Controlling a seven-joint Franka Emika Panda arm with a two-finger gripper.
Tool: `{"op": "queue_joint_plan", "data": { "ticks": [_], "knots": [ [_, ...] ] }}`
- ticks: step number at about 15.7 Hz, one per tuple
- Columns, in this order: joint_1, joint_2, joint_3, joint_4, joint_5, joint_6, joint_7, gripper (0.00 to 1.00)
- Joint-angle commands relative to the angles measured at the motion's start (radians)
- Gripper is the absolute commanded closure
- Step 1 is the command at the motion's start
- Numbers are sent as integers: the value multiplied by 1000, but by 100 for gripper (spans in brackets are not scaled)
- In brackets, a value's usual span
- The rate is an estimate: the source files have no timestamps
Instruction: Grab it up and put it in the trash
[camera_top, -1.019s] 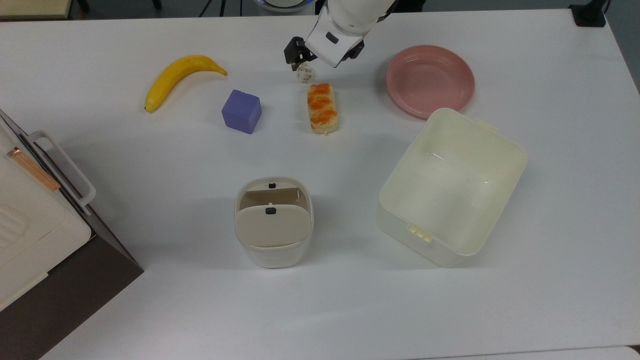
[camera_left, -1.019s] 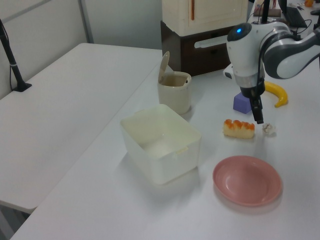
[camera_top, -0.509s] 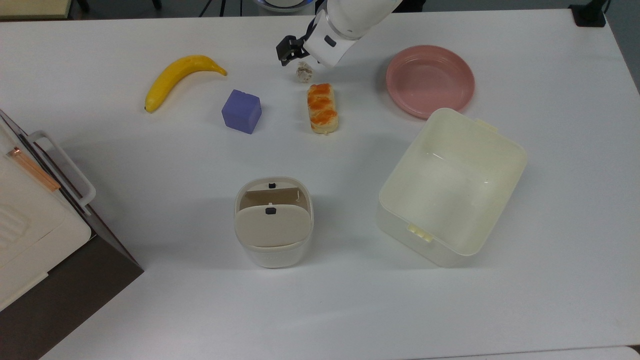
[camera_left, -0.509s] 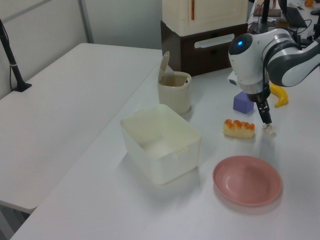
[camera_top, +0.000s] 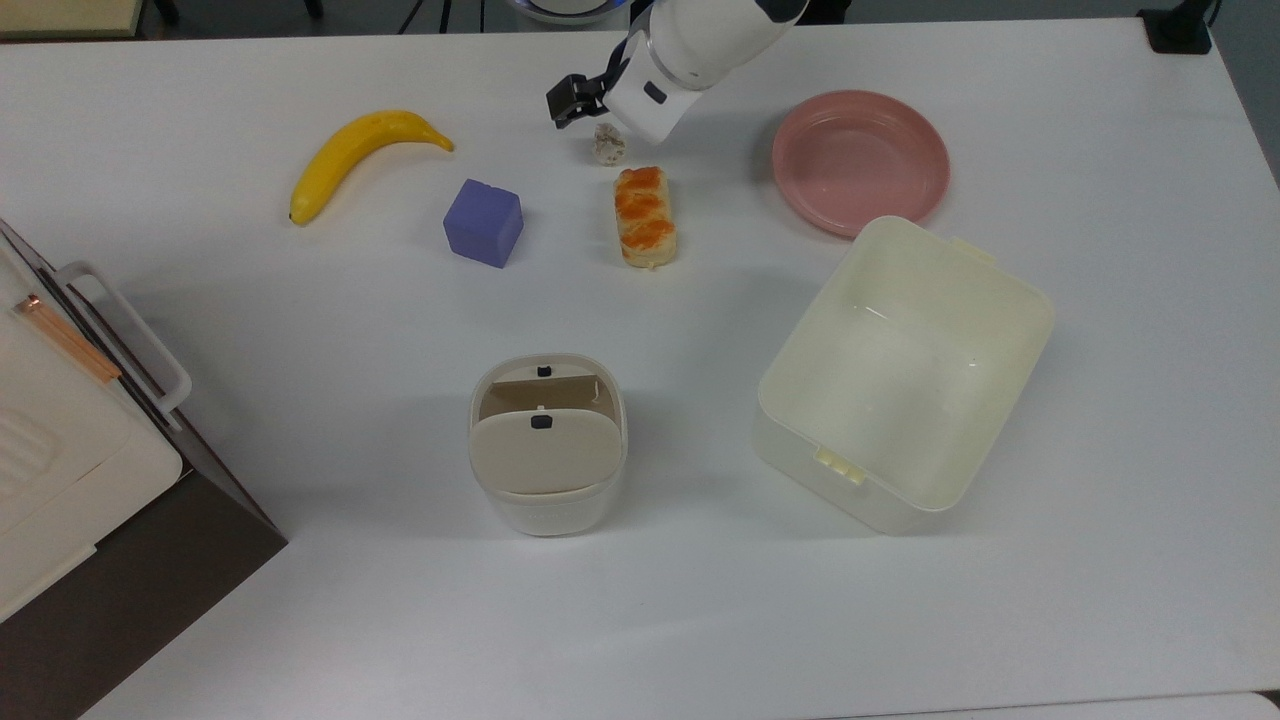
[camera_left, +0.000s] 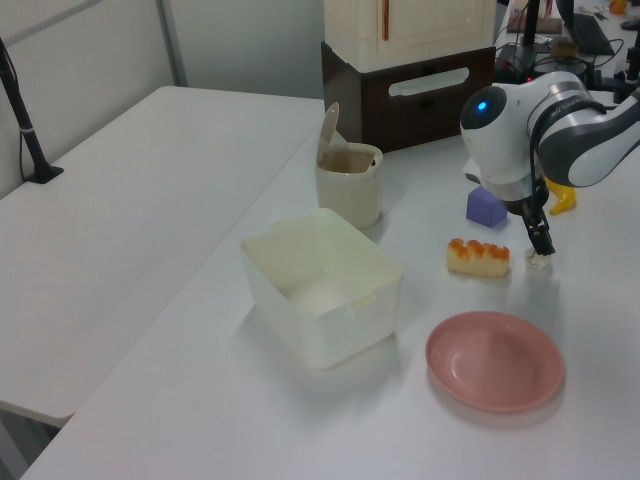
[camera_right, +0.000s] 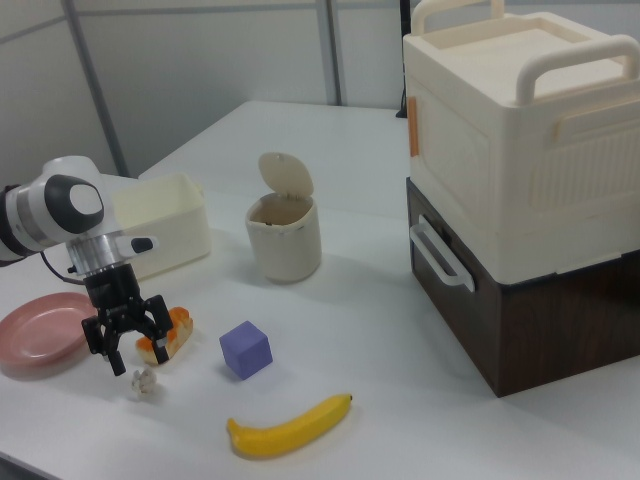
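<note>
The gripper (camera_right: 137, 360) hangs right over the paper wad (camera_right: 146, 381) with its fingers spread wide — nothing in them. The wad sits on the table (camera_top: 300, 320) just beside the bread stick (camera_top: 644, 216) (well apart from the lid-open trash bin (camera_top: 547, 445)).

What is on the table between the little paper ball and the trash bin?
In the top view, the orange-glazed bread stick lies just past the paper wad on the way to the trash bin. Beyond it, only bare white table.
</note>
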Motion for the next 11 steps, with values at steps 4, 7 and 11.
{"op": "queue_joint_plan", "data": {
  "ticks": [4, 7, 11],
  "knots": [
    [33, 56, -4, -2, -23, -3, 4, 14],
    [36, 65, -2, 1, -23, -3, -27, 34],
    [27, 64, -2, 41, -23, -6, -106, 59]
  ]
}}
